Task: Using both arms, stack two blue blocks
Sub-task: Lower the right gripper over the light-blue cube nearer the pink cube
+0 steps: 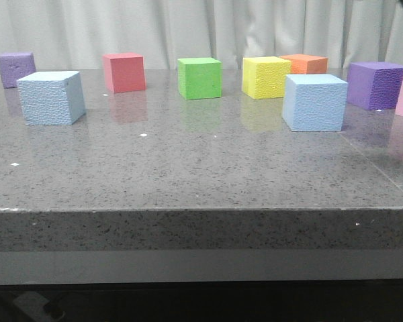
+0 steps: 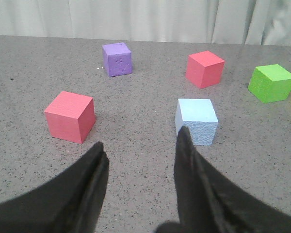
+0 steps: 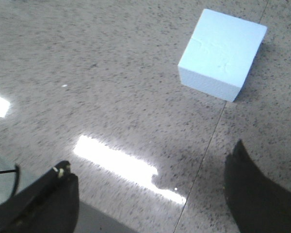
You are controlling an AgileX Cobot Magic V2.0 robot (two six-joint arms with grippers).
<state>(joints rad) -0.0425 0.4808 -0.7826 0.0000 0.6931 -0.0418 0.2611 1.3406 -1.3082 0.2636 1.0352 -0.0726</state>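
1. Two sky-blue cubes resting apart on the grey speckled bench point(image 1: 188, 168): left blue block point(image 1: 51, 98) toward the left side, right blue block point(image 1: 315, 102) toward the right, both upright with a face flat on the stone, not stacked.
2. Left blue block point(image 2: 197, 121) lying just ahead of the left tool point(image 2: 141, 150), close beyond the tip of one dark finger point(image 2: 186, 145), not between the fingers and not touching either.
3. Left tool half open, holding nothing, bare bench between its fingers.
4. Right blue block point(image 3: 222, 54) well ahead of the right tool point(image 3: 148, 167), its upper face plain, beside a thin seam in the bench.
5. Right tool spread wide and empty, fingers apart from the block.
6. Around the left block in the left wrist view: a pink-red cube point(image 2: 71, 116) off to one side ahead of the other finger, a purple cube point(image 2: 117, 59) farther out, a red cube point(image 2: 204, 69) and a green cube point(image 2: 272, 83) beyond.
7. Along the back in the front view: yellow cube point(image 1: 265, 76), orange cube point(image 1: 304, 64), a larger purple cube point(image 1: 376, 84), pale curtain point(image 1: 188, 27) behind.
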